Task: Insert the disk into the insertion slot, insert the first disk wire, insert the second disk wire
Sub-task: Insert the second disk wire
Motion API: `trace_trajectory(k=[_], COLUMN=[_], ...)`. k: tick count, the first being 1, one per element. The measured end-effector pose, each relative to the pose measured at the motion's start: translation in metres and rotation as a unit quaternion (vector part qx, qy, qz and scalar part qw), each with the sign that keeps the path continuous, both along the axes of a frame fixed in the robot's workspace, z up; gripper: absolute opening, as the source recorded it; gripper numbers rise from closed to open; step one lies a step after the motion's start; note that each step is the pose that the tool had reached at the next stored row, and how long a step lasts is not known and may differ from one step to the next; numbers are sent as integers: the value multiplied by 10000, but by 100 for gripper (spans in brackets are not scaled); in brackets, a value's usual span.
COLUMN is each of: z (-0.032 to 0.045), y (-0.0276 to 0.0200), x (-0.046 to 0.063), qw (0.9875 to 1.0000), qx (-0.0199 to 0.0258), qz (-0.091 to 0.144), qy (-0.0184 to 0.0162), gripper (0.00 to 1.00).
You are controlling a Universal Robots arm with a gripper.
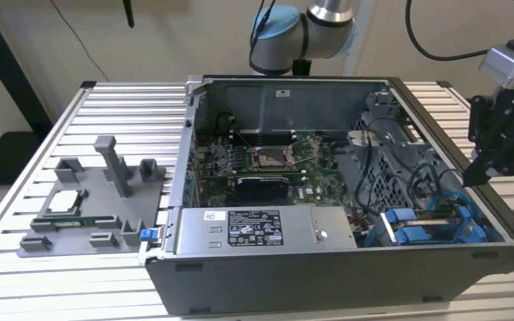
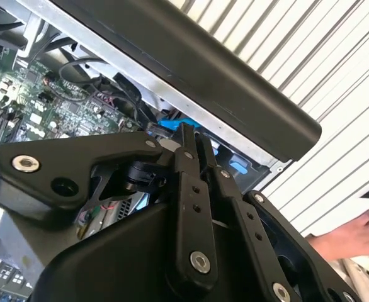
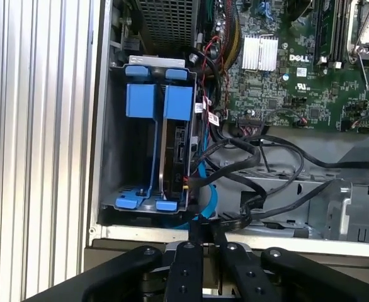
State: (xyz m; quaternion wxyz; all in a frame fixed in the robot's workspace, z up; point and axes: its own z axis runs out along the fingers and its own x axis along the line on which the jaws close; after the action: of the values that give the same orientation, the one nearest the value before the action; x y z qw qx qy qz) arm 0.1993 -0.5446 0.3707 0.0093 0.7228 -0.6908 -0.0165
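Observation:
The insertion slot [image 3: 112, 145], a grey metal cage with blue rails, sits in the corner of the open computer case [image 1: 328, 274]. The disk [image 3: 175, 154] stands on edge inside it in its blue carrier, beside a second blue-fronted carrier [image 3: 140, 100]. A blue wire [image 3: 204, 189] and a bundle of black wires [image 3: 235, 170] run past the disk's end; whether they are plugged in cannot be told. My gripper [image 1: 473, 177] hangs over the case's rim on the exterior view's right, just beside the cage. Its fingertips [image 3: 200, 236] are shut together, with nothing seen between them in both wire-side wrist views [image 2: 194, 141].
The labelled power-supply box [image 1: 257, 231] lies next to the cage, with the motherboard [image 1: 266, 160] behind it. A grey fixture [image 1: 96, 200] with small parts stands on the slatted table [image 1: 25, 281] at the exterior view's left. A person's bare foot shows beyond the table's edge.

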Motion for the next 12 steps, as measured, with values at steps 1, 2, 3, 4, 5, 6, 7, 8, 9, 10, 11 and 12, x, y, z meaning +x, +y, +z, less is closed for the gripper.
trace_trajectory(k=[1, 2, 3, 4, 5, 6, 7, 8, 9, 10, 11, 12], z=[-1, 0, 0, 0, 0, 0, 0, 0, 0, 0, 0, -1], y=[0, 0, -1, 0, 0, -1, 0, 0, 0, 0, -1, 0], x=[0, 0, 0, 0, 0, 0, 0, 0, 0, 0, 0, 0], qw=[10000, 10000, 10000, 10000, 10000, 10000, 10000, 10000, 10000, 10000, 10000, 10000], qx=[0, 0, 0, 0, 0, 0, 0, 0, 0, -1, -1, 0], qz=[0, 0, 0, 0, 0, 0, 0, 0, 0, 0, 0, 0], qy=[0, 0, 0, 0, 0, 0, 0, 0, 0, 0, 0, 0], gripper=[0, 0, 0, 0, 0, 0, 0, 0, 0, 0, 0, 0])
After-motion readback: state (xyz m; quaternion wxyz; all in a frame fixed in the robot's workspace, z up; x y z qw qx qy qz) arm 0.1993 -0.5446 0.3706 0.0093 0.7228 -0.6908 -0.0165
